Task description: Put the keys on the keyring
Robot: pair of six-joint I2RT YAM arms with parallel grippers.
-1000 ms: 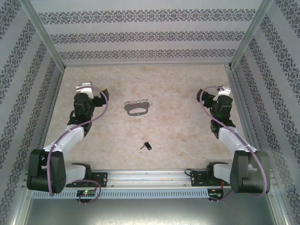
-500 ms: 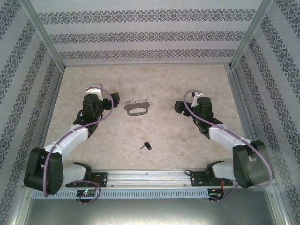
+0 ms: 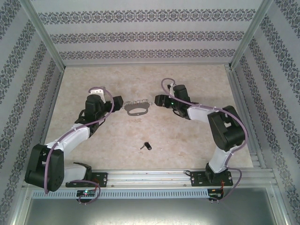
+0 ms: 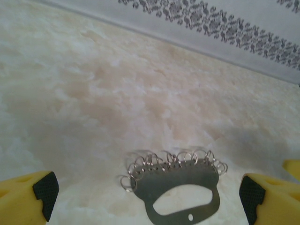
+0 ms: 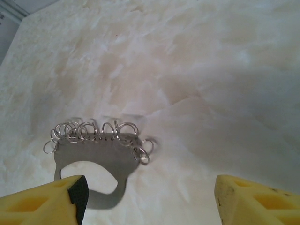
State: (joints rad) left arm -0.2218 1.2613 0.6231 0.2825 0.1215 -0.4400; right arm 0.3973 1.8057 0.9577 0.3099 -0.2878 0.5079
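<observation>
While keyring [image 3: 136, 106] lies between them, left pincer [image 3: 117, 101], right pincer [image 3: 159, 100] both gape, empty.

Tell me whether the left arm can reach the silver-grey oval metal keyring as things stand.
Probably yes: the open left gripper sits just beside the keyring, facing it, with nothing lying between them.

Keyring [image 3: 136, 108] lies hemmed between left end effector [image 3: 117, 101] and right end effector [image 3: 159, 100]
</observation>
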